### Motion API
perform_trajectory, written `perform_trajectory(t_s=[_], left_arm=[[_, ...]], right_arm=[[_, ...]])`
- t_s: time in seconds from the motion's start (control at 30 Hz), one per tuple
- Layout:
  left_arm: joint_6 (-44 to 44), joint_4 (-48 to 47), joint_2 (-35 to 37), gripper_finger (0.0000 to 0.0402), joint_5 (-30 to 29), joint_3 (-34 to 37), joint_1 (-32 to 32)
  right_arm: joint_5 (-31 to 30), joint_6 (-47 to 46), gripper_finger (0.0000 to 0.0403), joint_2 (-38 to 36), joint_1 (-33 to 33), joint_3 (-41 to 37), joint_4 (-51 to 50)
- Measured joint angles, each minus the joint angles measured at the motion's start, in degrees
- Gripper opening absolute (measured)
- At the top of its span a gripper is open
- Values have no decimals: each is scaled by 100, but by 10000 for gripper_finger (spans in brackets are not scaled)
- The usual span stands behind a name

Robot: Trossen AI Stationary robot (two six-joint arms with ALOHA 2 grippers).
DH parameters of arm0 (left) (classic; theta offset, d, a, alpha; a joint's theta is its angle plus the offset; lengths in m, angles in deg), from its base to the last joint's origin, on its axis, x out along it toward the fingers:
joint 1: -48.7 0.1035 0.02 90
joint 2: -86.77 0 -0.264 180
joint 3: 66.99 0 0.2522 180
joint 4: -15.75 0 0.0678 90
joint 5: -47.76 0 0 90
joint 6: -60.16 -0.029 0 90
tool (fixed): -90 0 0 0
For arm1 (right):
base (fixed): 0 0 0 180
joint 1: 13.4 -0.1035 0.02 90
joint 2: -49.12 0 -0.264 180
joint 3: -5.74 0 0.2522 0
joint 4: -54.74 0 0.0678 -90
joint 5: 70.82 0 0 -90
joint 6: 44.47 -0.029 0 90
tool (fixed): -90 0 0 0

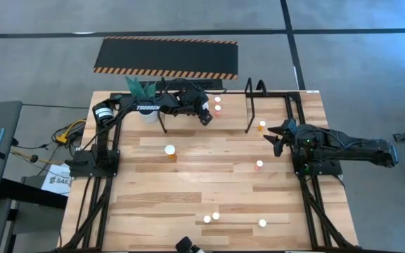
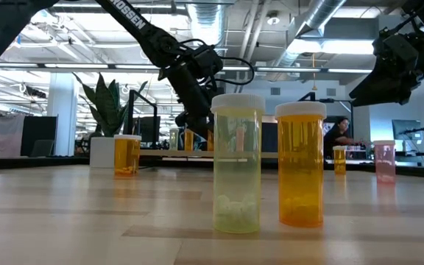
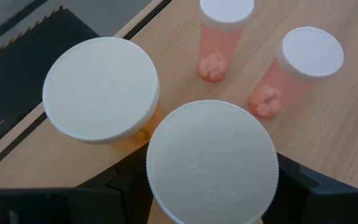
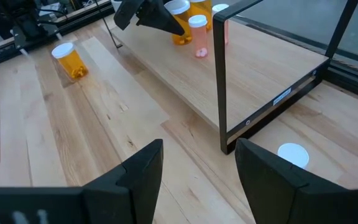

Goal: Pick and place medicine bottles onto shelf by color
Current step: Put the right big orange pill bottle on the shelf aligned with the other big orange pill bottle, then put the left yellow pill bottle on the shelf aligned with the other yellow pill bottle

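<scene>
The shelf [image 1: 188,116] is a light wooden board between black hoop uprights at the table's far side. On it stand two pink bottles [image 3: 225,37] [image 3: 303,68] and a wide orange bottle [image 3: 101,87] with a white cap. My left gripper [image 1: 206,116] reaches over the shelf's middle and is shut on a second wide orange bottle [image 4: 179,26], whose white cap [image 3: 210,162] fills the space between the fingers. My right gripper [image 4: 197,180] hangs open and touches nothing, off the shelf's right end [image 1: 276,137]. More bottles stand loose on the table [image 1: 169,151] [image 1: 259,165]. My left gripper has the orange bottle between its two fingers [image 3: 126,183], one on each side at cap height [image 3: 160,186]. The fingers slant down from the table's left. The cap hides the bottle's body and the exact place of contact. The bottle stands upright on the shelf board.
A plant in a white pot [image 1: 143,95] stands at the shelf's left end. The black striped mat [image 1: 167,56] lies beyond the table. An orange bottle [image 1: 261,125] stands by the right hoop. Near the front edge stand a yellow bottle [image 2: 236,162], an orange one [image 2: 300,162] and another [image 1: 262,223].
</scene>
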Motion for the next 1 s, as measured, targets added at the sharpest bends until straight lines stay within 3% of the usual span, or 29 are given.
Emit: perform_trajectory(t_s=[0.47,0.8,1.0], left_arm=[[161,-84,73,247,-28,0,-39],[-110,-322,813,247,-417,-2,-252],[-91,-707,1193,247,-463,-2,-693]], right_arm=[[1,1,225,0,-2,0,2],[0,1,225,1,-1,0,0],[1,1,225,0,-2,0,0]])
